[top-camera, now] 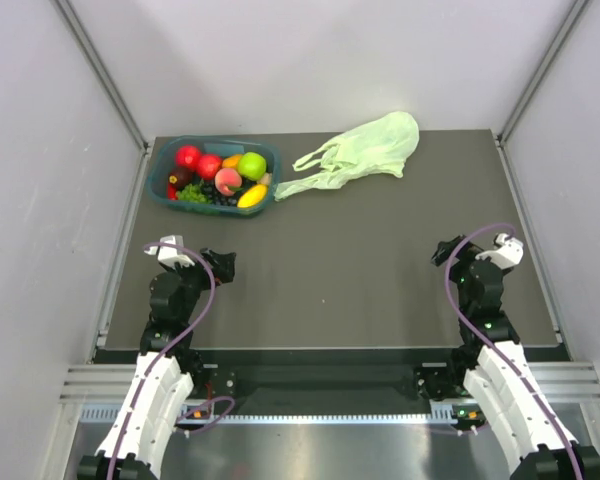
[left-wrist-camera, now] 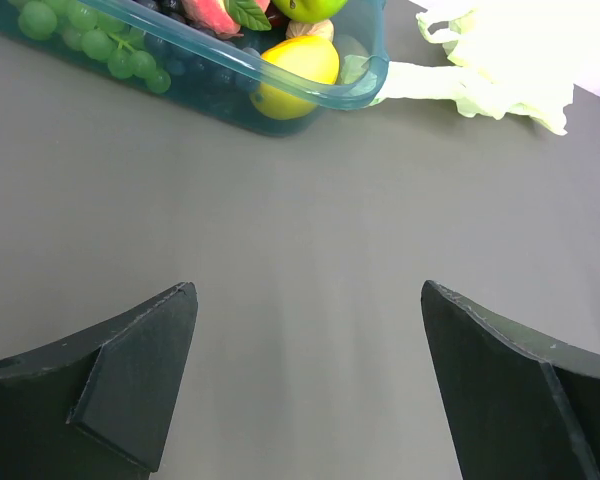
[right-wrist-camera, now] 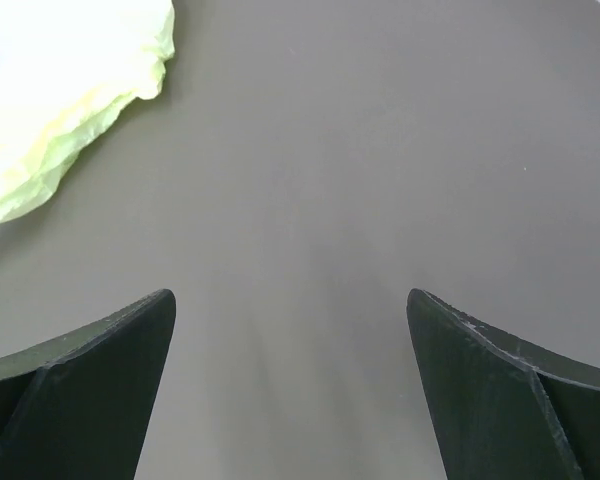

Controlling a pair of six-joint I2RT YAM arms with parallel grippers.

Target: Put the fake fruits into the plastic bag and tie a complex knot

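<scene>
Lying near the far edge, plastic bag [top-camera: 370, 148] seemingly touches teal tray [top-camera: 152, 178].

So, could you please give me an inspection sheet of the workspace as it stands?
Surface: dark grey matte table top, flat, no spills seen.
Job's things: glossy plastic fake fruits of mixed colours all in the teal rectangular plastic tray, far left; thin translucent pale green plastic bag lying crumpled beside it, handles untied, one reaching the tray's corner.
Clutter: nothing seen.
Grippers: left gripper and right gripper open, holding nothing, over bare table.
Cables: purple cables looped along both arms.
Surroundings: pale grey walls on three sides.
</scene>
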